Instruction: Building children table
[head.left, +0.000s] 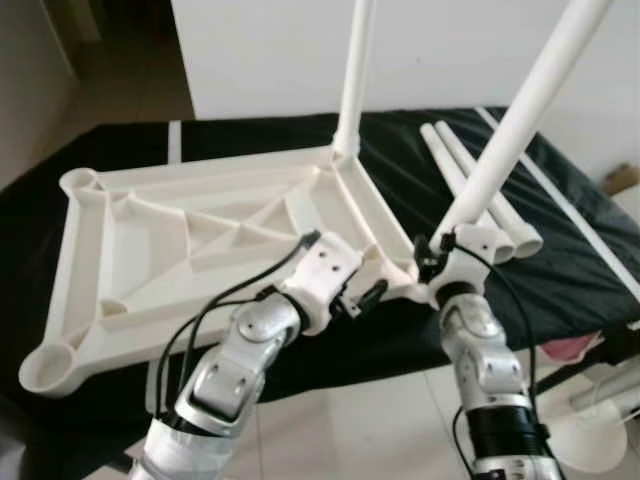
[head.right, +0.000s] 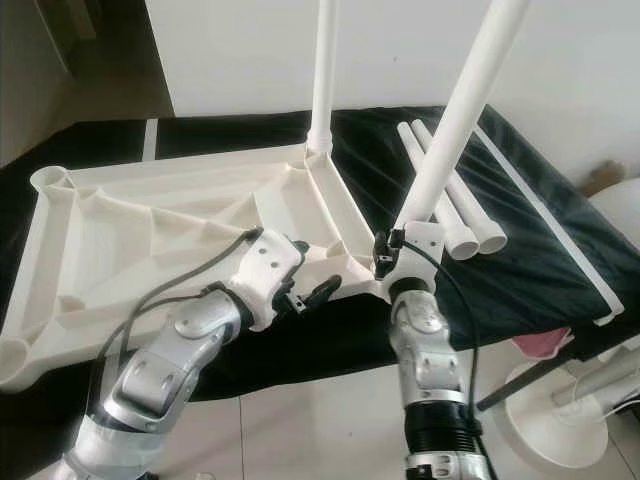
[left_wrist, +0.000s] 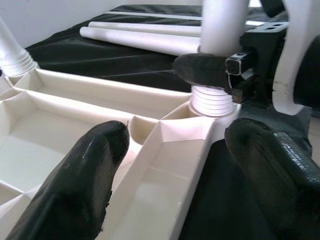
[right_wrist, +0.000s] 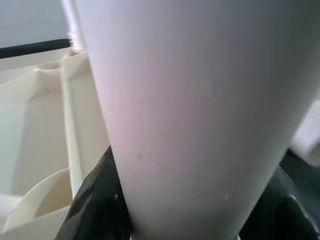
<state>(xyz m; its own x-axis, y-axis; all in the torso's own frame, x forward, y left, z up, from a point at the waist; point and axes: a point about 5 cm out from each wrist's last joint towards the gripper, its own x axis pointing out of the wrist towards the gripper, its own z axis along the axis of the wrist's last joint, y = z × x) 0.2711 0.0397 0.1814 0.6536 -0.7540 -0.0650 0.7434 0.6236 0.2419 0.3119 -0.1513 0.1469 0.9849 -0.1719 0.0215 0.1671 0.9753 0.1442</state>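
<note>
The upturned tabletop (head.left: 190, 240) lay at frame centre on the black-draped counter (head.left: 560, 280); the right hand (head.left: 437, 262) was clamped on a leg (head.left: 520, 120) at its near-right corner socket, and the left hand (head.left: 362, 298) was apart, straddling the rim. Judged light, rigid, smooth plastic, best held low near the threads. The leg tops were cropped, but the held leg's threads showed, not fully seated.

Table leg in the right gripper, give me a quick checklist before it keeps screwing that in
1. Right gripper shut on near leg: ok.
2. Leg's threaded end at the corner socket: ok, threads showing, not fully seated.
3. Leg upright: ok, it stands about straight.
4. Left gripper steadying the tabletop: fingers open astride its rim, grip cannot tell.
5. Far leg mounted: ok.
6. Spare legs lying on the black cloth: ok.
</note>
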